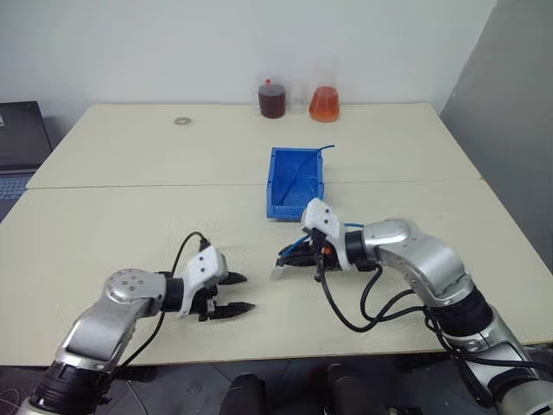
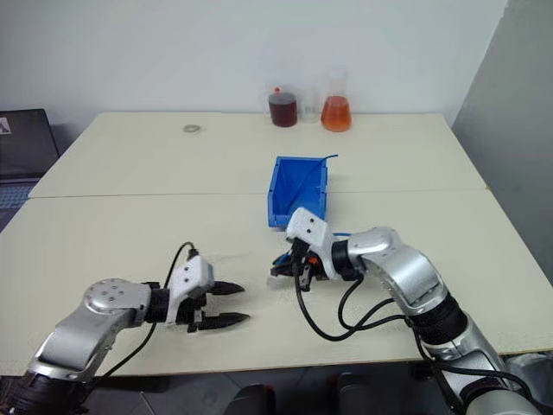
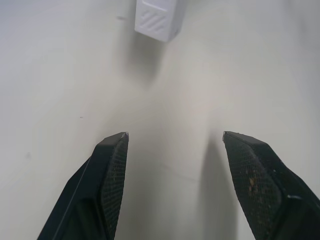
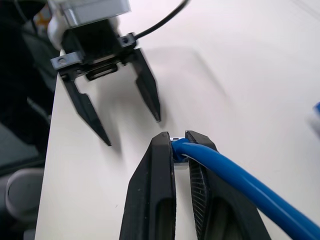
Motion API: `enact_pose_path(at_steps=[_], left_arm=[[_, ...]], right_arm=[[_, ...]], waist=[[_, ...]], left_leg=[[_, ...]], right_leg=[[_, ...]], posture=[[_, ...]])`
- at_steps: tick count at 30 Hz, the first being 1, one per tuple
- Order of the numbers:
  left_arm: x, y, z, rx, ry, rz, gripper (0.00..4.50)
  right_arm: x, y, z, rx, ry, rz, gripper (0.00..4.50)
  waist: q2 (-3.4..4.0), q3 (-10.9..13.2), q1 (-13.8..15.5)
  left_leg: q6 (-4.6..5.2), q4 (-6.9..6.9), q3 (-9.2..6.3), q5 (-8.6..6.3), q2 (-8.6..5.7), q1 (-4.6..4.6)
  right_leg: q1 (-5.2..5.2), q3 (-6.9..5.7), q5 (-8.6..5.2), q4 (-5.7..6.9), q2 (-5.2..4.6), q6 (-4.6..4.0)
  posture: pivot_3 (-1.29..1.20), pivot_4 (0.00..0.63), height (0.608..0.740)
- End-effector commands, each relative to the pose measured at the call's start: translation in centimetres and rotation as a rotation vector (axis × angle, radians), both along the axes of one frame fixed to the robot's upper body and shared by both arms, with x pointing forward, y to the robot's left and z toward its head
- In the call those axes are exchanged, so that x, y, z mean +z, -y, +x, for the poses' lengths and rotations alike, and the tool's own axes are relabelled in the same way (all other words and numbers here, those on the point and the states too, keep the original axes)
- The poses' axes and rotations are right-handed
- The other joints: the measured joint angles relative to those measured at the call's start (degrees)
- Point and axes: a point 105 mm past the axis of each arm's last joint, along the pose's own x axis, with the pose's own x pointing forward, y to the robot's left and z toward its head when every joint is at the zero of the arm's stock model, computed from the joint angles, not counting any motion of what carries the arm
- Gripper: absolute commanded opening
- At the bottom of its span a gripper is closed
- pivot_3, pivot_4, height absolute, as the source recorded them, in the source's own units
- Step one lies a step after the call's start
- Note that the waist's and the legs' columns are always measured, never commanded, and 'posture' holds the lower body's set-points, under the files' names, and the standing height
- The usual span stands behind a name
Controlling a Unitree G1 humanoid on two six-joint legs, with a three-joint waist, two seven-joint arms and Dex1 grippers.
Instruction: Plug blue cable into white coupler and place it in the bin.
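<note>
Now I see my left gripper (image 1: pixel 233 294) spread wide over the near table (image 1: pixel 130 216), holding nothing. Right of it, my right gripper (image 4: pixel 180 140) pinches the blue cable (image 4: pixel 235 180) near its plug, the white coupler (image 3: pixel 156 20) at its tip, with the bin (image 1: pixel 295 181) farther off.

The bin (image 1: pixel 296 181) sits near the table's (image 1: pixel 130 173) middle; two flasks (image 1: pixel 326 102) stand at its far edge, a small ring (image 1: pixel 182 121) left of them.
</note>
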Motion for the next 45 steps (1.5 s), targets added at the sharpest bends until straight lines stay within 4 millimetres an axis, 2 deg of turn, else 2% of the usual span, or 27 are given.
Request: enact_pose_path(at_steps=[1, 3, 4, 7, 11, 18, 21, 22, 23, 25, 30, 36, 39, 42, 45], left_arm=[[5.2, 0.0, 2.3, 0.153, 0.163, -0.106, 3.33], [6.6, 0.3, 3.3, 0.208, 0.207, -0.125, 3.60], [7.0, 0.4, 3.6, 0.226, 0.220, -0.125, 3.92], [8.1, 0.7, 5.0, 0.308, 0.271, -0.101, 4.50], [8.9, 1.2, 6.0, 0.340, 0.269, -0.115, 4.50], [9.0, 2.1, 7.1, 0.357, 0.299, -0.106, 4.50], [9.2, 2.6, 7.3, 0.344, 0.309, -0.113, 4.50], [9.2, 2.7, 7.3, 0.343, 0.311, -0.111, 4.50], [9.2, 2.7, 7.4, 0.344, 0.312, -0.110, 4.50], [9.2, 2.6, 7.4, 0.348, 0.317, -0.108, 4.50], [9.1, 2.5, 7.4, 0.354, 0.317, -0.119, 4.50], [9.0, 2.3, 7.6, 0.351, 0.306, -0.127, 4.50], [8.9, 1.6, 7.9, 0.373, 0.315, -0.114, 4.50], [9.1, 1.1, 7.9, 0.389, 0.346, -0.103, 4.50], [9.4, 0.6, 7.7, 0.406, 0.371, -0.109, 4.50]], right_arm=[[4.1, 2.0, 0.9, -0.082, 0.073, 0.103, 0.11], [5.5, 2.9, 1.6, -0.126, 0.088, 0.136, 0.11], [6.0, 3.1, 1.9, -0.139, 0.090, 0.151, 0.11], [7.9, 3.5, 3.5, -0.192, 0.091, 0.211, 0.11], [9.3, 3.4, 7.3, -0.243, 0.063, 0.241, 0.11], [7.5, 1.9, 13.5, -0.326, 0.002, 0.144, 0.11], [6.3, 1.8, 15.2, -0.397, -0.028, 0.097, 0.11], [6.1, 1.7, 15.5, -0.423, -0.037, 0.094, 0.46], [5.9, 1.6, 15.7, -0.440, -0.040, 0.086, 0.83], [5.6, 1.6, 16.2, -0.471, -0.035, 0.075, 1.12], [5.7, 2.3, 16.7, -0.514, -0.015, 0.054, 2.30], [6.6, 4.9, 17.1, -0.522, 0.072, -0.024, 3.66], [7.3, 6.7, 16.9, -0.485, 0.136, -0.074, 3.66], [8.2, 8.0, 16.6, -0.473, 0.168, -0.051, 3.66], [8.9, 9.5, 15.5, -0.432, 0.228, -0.033, 3.66]], waist=[[-0.17, 0.12, 0.32], [-0.19, 0.17, 0.51], [-0.19, 0.19, 0.46], [-0.19, 0.22, 0.03], [-0.29, 0.45, -0.40], [-0.31, 0.52, -0.29], [-0.33, 0.55, -0.20], [-0.32, 0.55, -0.13], [-0.32, 0.56, -0.13], [-0.32, 0.56, -0.09], [-0.30, 0.57, 0.01], [-0.30, 0.58, 0.04], [-0.28, 0.60, 0.06], [-0.28, 0.60, -0.01], [-0.28, 0.60, -0.12]], left_leg=[[0.00, 0.03, -0.01, 0.00, -0.01, -0.01], [0.00, 0.06, -0.03, 0.00, -0.07, -0.01], [0.00, 0.07, 0.00, 0.00, -0.09, -0.01], [-0.01, 0.05, 0.11, 0.00, -0.10, 0.02], [-0.01, 0.03, 0.15, 0.00, -0.07, 0.05], [-0.01, -0.01, 0.25, 0.00, -0.01, -0.03], [-0.01, 0.01, 0.28, 0.00, -0.01, -0.26], [-0.02, 0.05, 0.25, 0.01, -0.01, -0.50], [-0.04, 0.09, 0.22, 0.02, 0.00, -0.70], [-0.05, 0.09, 0.28, 0.02, 0.00, -0.80], [-0.05, 0.07, 0.44, 0.02, -0.01, -0.90], [-0.05, 0.09, 0.41, 0.02, -0.03, -0.86], [-0.05, 0.10, 0.40, 0.02, -0.04, -0.85], [-0.05, 0.10, 0.42, 0.02, -0.04, -0.85], [-0.05, 0.09, 0.42, 0.02, -0.01, -0.85]], right_leg=[[0.01, -0.01, 0.00, 0.00, 0.00, 0.01], [0.06, -0.02, 0.03, -0.03, -0.02, 0.05], [0.06, -0.03, 0.05, -0.03, -0.03, 0.08], [0.06, 0.01, 0.06, -0.06, -0.03, 0.09], [0.02, 0.07, 0.08, -0.01, 0.03, 0.06], [-0.12, 0.14, 0.11, -0.02, 0.11, -0.06], [-0.31, 0.15, 0.26, -0.01, 0.09, -0.32], [-0.46, 0.15, 0.27, 0.00, 0.07, -0.34], [-0.59, 0.16, 0.29, -0.01, 0.01, -0.37], [-0.63, 0.11, 0.30, 0.00, -0.09, -0.37], [-0.64, 0.05, 0.29, -0.04, -0.24, -0.37], [-0.63, 0.00, 0.30, 0.03, -0.26, -0.37], [-0.62, -0.02, 0.30, 0.04, -0.25, -0.37], [-0.63, 0.00, 0.30, 0.04, -0.25, -0.37], [-0.62, 0.01, 0.30, 0.02, -0.24, -0.37]], posture=[[0.00, 0.150, 0.740], [0.00, 0.150, 0.740], [0.00, 0.150, 0.740], [0.00, 0.150, 0.740], [0.00, 0.150, 0.740], [0.00, 0.150, 0.740], [0.00, 0.150, 0.740], [0.00, 0.150, 0.740], [0.00, 0.150, 0.740], [0.00, 0.150, 0.740], [0.00, 0.150, 0.740], [0.00, 0.150, 0.740], [0.00, 0.150, 0.740], [0.00, 0.150, 0.740], [0.00, 0.150, 0.740]])
